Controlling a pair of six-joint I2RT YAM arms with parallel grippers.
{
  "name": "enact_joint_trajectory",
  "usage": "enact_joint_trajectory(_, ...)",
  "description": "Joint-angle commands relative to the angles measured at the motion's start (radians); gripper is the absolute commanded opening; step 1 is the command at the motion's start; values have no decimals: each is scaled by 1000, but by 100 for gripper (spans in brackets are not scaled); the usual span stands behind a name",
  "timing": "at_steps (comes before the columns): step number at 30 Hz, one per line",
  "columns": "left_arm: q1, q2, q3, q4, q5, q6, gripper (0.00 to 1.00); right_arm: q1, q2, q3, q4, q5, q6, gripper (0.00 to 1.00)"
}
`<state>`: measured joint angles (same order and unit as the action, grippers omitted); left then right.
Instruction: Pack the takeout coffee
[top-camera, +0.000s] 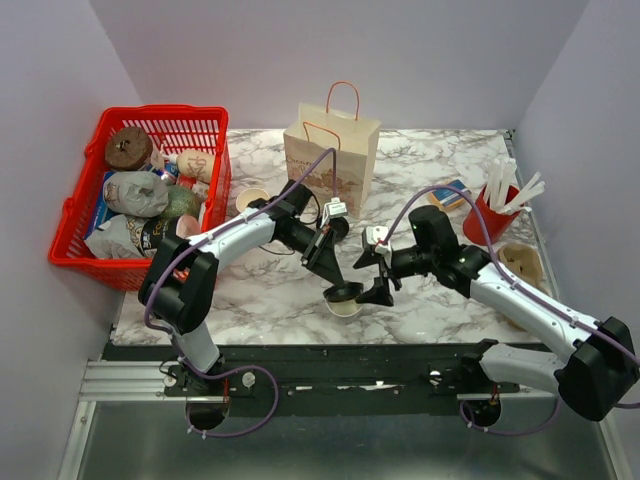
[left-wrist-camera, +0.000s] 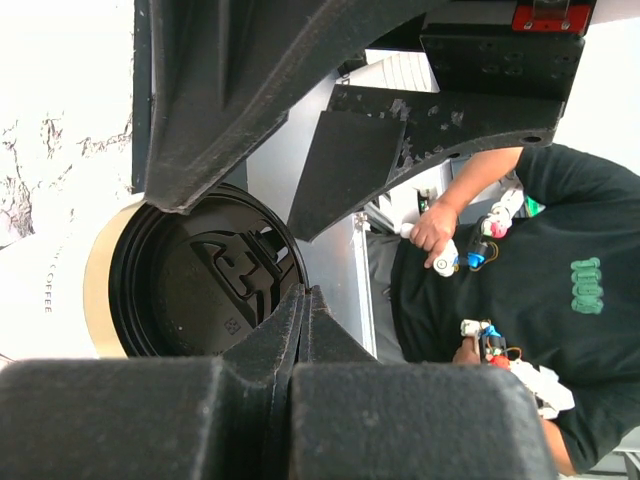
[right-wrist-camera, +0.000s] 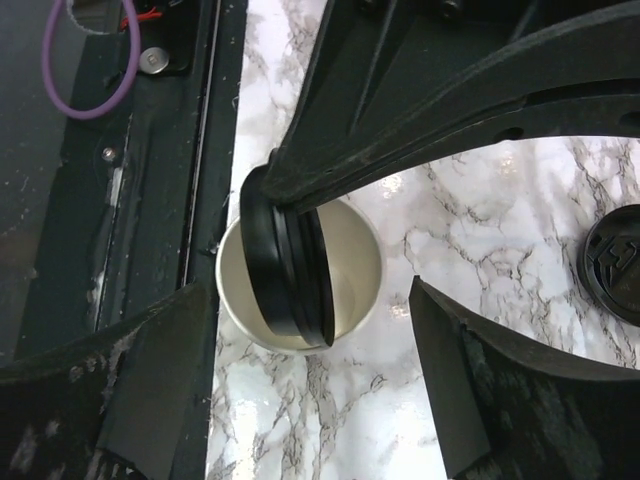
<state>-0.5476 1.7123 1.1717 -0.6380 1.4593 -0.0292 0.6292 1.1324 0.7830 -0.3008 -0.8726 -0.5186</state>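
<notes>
The takeout coffee cup (top-camera: 349, 308) (right-wrist-camera: 352, 262), whitish paper, stands open near the table's front edge. Its round black lid (top-camera: 343, 292) (right-wrist-camera: 290, 265) hangs tilted on edge over the cup's mouth. My left gripper (top-camera: 338, 283) (left-wrist-camera: 303, 293) is shut on the rim of that lid (left-wrist-camera: 200, 280), with the cup's wall (left-wrist-camera: 50, 300) behind it. My right gripper (top-camera: 372, 275) (right-wrist-camera: 300, 390) is open just right of the cup. Its fingers (right-wrist-camera: 160, 385) stand wide on either side, the lid's edge between them.
A tan paper bag (top-camera: 330, 155) with red handles stands at the back centre. A red basket (top-camera: 140, 190) of goods sits left, with a tan cup (top-camera: 252, 198) beside it. A red cup of white utensils (top-camera: 495, 210) is right. A loose flat black lid (right-wrist-camera: 615, 265) lies on the marble.
</notes>
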Motion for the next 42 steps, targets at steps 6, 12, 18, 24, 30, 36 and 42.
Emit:
enact_joint_trajectory(6,-5,-3,14,15,-5,12,5,10,29,-28,112,58,89,79)
enact_joint_trajectory(12,-5,-13,13,27,-7,5,11,10,43,-36,147,58,134,74)
enact_joint_trajectory(18,-3,-17,11,38,-25,-3,23,10,61,-30,144,35,144,65)
enact_joint_trajectory(24,0,-22,14,54,-54,-20,33,10,66,-31,138,26,158,61)
enact_joint_trajectory(30,34,-49,16,86,-158,-47,45,10,75,-30,138,24,175,59)
enact_joint_trajectory(36,48,-82,-18,118,-234,-49,49,10,90,-28,147,34,186,60)
enact_joint_trajectory(42,48,-102,-66,169,-270,-66,49,10,104,-19,150,41,195,64)
